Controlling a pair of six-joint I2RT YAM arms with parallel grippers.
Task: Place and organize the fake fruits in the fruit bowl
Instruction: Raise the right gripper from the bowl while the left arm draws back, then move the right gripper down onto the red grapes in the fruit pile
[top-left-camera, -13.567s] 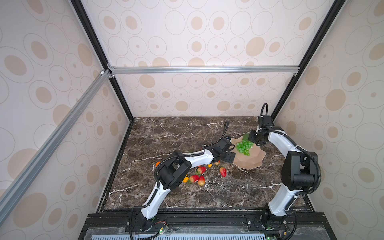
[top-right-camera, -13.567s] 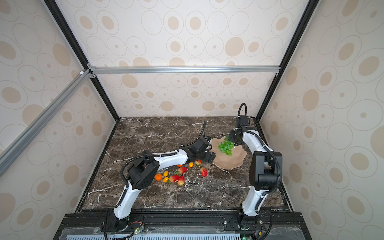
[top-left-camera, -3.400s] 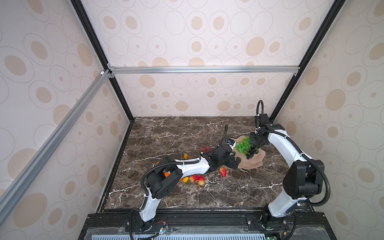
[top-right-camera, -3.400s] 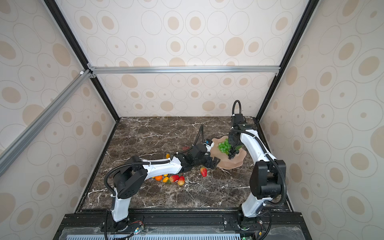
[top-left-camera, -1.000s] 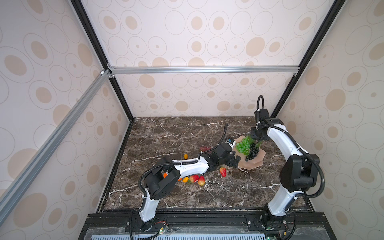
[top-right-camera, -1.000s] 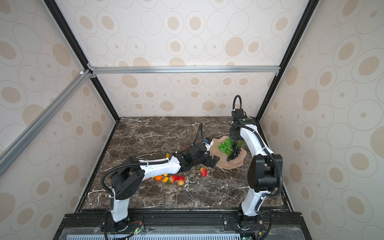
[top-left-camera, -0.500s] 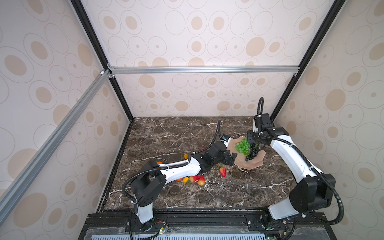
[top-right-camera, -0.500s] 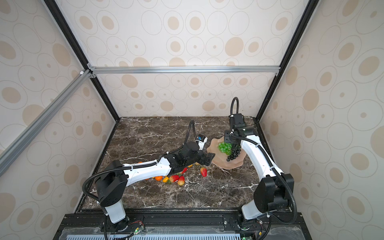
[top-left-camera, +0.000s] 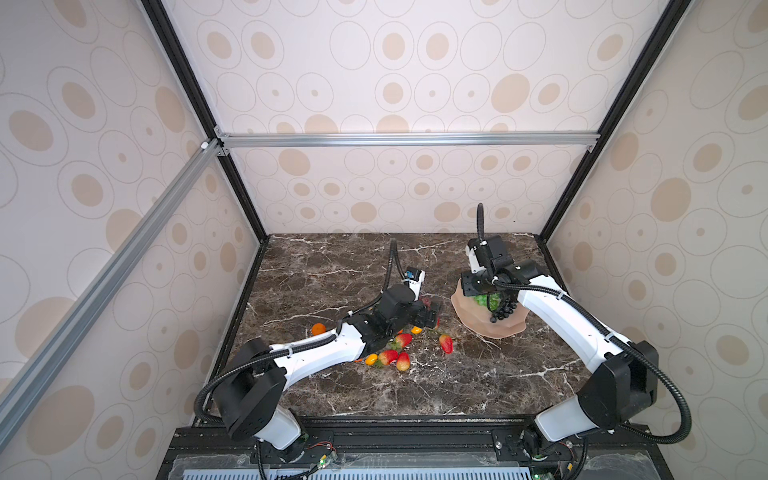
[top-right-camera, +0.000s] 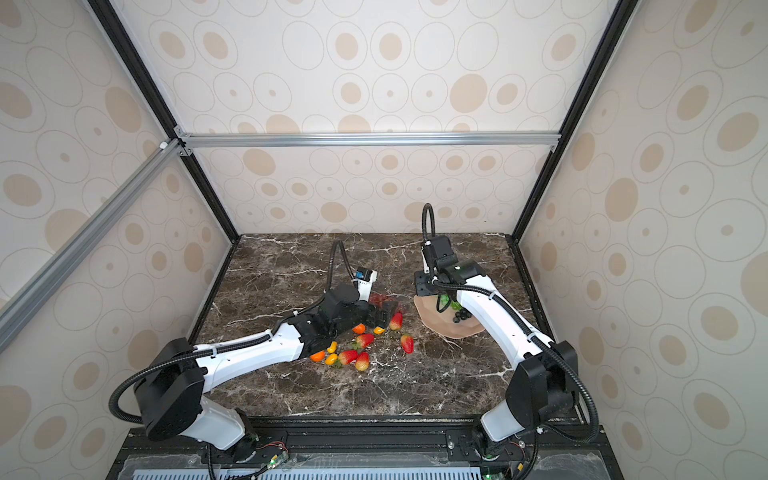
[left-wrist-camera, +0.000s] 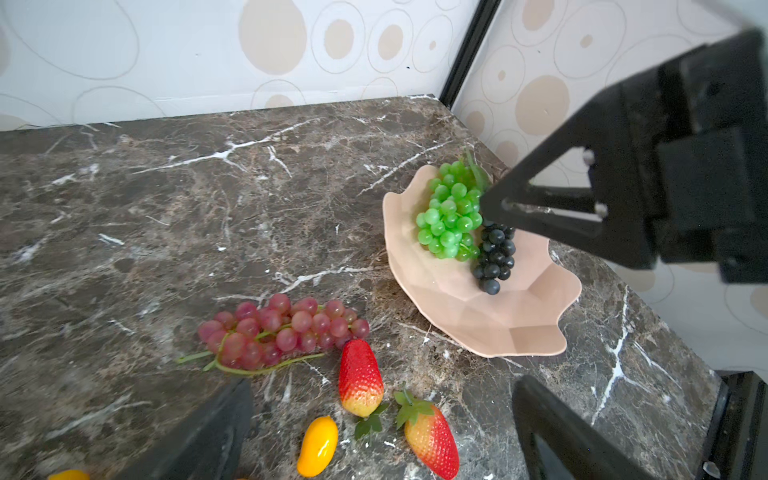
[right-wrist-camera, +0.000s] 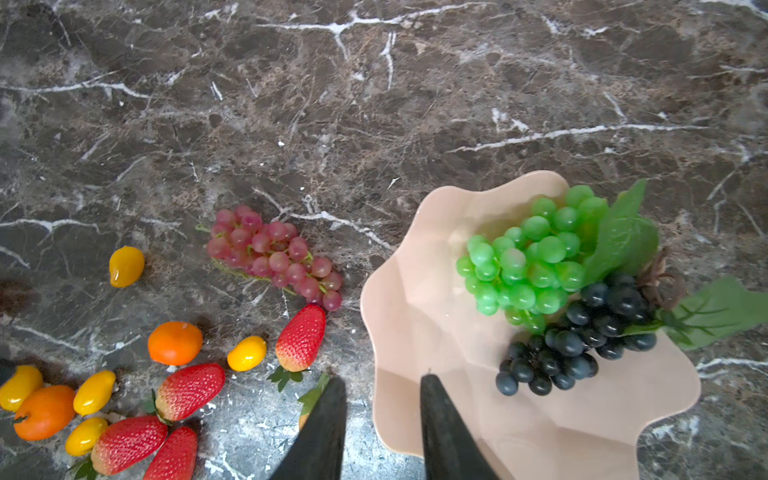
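— Fruit bowl (right-wrist-camera: 432, 332), contents against the earlier check?
— Dark grapes (right-wrist-camera: 582, 332) added beside green grapes (right-wrist-camera: 528, 266). Bowl stands on bench (top-left-camera: 332, 266), right side.
— Lie?
— Bunches parallel, touching; leaf ends at rim, tips toward bowl's middle.
— Hands?
— Right hand (right-wrist-camera: 382, 380) above bowl, narrowly parted, empty. Left hand (left-wrist-camera: 380, 386) wide, over strawberries (left-wrist-camera: 432, 440), red grapes (left-wrist-camera: 282, 328) just beyond.

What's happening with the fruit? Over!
Left gripper open, empty, by red grapes. Right gripper open, empty, over bowl edge. Green grapes, dark grapes in bowl; rest on table. Nothing blocking.
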